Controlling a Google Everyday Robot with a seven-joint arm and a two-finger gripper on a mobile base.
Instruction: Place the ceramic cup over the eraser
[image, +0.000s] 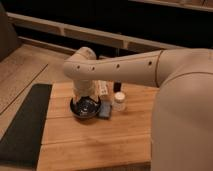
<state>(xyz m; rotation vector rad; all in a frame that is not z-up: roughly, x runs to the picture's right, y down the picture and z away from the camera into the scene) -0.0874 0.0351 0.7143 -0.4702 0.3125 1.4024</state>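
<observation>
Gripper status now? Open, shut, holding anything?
Gripper: part open, holding nothing. It hangs low over the dark bowl, left of the ceramic cup, which stands on the table, not in its grasp.

No legible text or numbers, white bottle (103, 90) label unreadable, pincer (85, 96) just above dark bowl (85, 107)

- A wooden table (95, 145) of pale planks fills the near middle, lit warmly.
- A black mat (22, 125) lies along the table's left side, its long edge just beside the planks.
- Pale brownish floor (27, 67) with faint seams shows at the far left.
- Two light horizontal rails (100, 36) run across the far side, slanting down to the right.
- Behind the rails the far wall (125, 12) is in deep shadow.
</observation>
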